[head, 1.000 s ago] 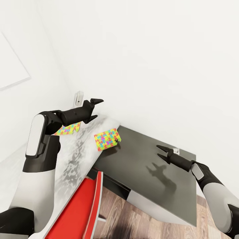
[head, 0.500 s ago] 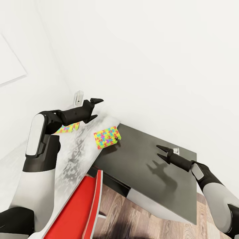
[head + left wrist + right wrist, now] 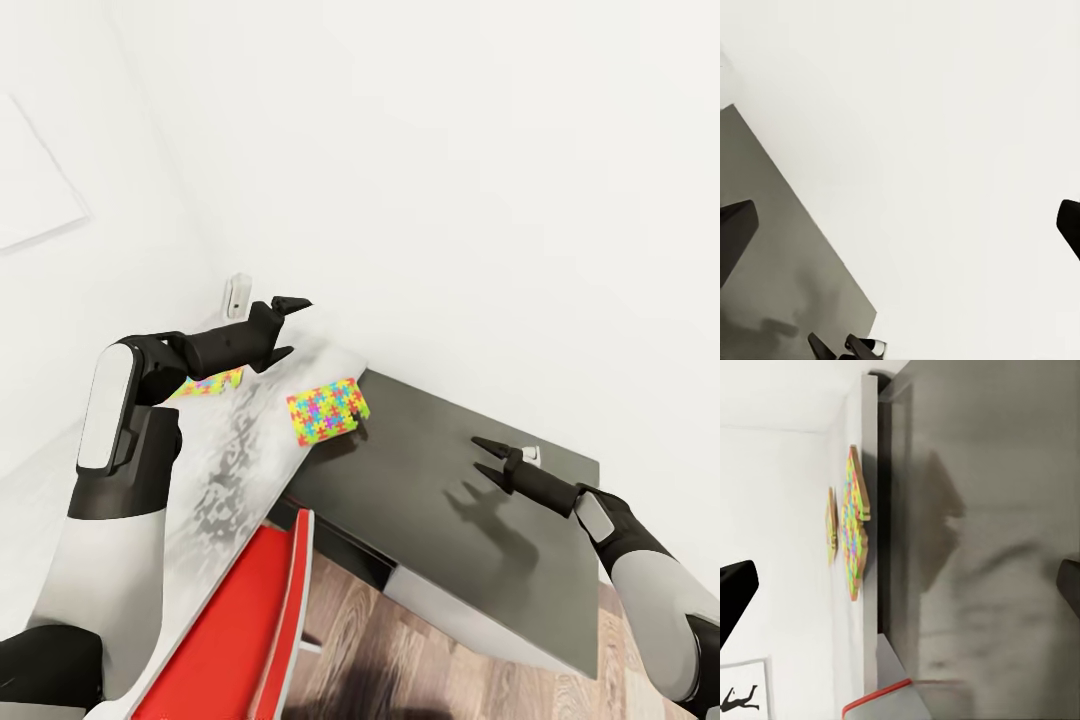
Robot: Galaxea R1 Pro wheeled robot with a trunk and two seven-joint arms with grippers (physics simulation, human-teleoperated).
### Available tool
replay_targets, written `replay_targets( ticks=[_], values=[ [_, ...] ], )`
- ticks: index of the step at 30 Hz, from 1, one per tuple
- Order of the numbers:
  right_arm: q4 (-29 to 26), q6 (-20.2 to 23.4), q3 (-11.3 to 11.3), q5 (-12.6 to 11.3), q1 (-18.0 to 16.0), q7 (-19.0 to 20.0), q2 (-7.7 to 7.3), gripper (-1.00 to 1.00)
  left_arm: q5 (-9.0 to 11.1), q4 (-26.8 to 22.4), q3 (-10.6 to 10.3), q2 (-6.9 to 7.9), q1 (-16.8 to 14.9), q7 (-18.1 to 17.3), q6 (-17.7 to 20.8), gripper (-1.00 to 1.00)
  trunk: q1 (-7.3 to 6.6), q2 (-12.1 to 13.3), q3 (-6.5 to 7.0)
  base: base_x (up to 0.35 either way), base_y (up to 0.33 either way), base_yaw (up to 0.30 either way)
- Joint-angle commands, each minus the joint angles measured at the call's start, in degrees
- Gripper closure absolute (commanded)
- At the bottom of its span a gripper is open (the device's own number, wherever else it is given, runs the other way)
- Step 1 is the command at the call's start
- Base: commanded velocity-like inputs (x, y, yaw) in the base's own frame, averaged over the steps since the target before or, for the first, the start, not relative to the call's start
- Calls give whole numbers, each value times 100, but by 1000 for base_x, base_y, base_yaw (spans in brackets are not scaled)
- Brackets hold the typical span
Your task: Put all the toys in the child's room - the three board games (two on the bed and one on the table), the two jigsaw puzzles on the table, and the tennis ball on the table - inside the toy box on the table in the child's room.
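Observation:
One jigsaw puzzle (image 3: 327,409) lies flat at the end of the pale grey table (image 3: 225,480), and shows edge-on in the right wrist view (image 3: 855,525). A second jigsaw puzzle (image 3: 208,383) lies farther along, partly hidden behind my left arm, and also shows edge-on (image 3: 831,531). My left gripper (image 3: 296,326) hangs open and empty above the table's end, up and left of the nearer puzzle. My right gripper (image 3: 477,453) is open and empty over the dark cabinet top. The toy box, board games and tennis ball are out of view.
A lower dark-topped cabinet (image 3: 450,500) butts against the table's end, also seen in both wrist views (image 3: 772,255) (image 3: 982,547). A red chair (image 3: 240,630) stands under the table's near edge. White walls close in behind. Wooden floor lies below.
The whole picture has shifted slightly, so the camera has moved. Both arms hold the same pose with grippers open, and the puzzles lie where they were.

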Motion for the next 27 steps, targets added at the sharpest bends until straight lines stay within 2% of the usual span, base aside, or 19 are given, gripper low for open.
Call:
replay_targets(
  ticks=[1, 27],
  values=[
    [3, 32, -14, -10, -4, 10, 0, -100, 52, -3, 4, -4, -6, 60, 3, -100, 3, -10, -8, 0, 0, 185],
    [9, 32, -15, -4, -4, -30, -24, -100, 52, 5, -1, -7, -6, 60, 3, -100, 3, -10, 35, 0, 0, 258]
  ],
)
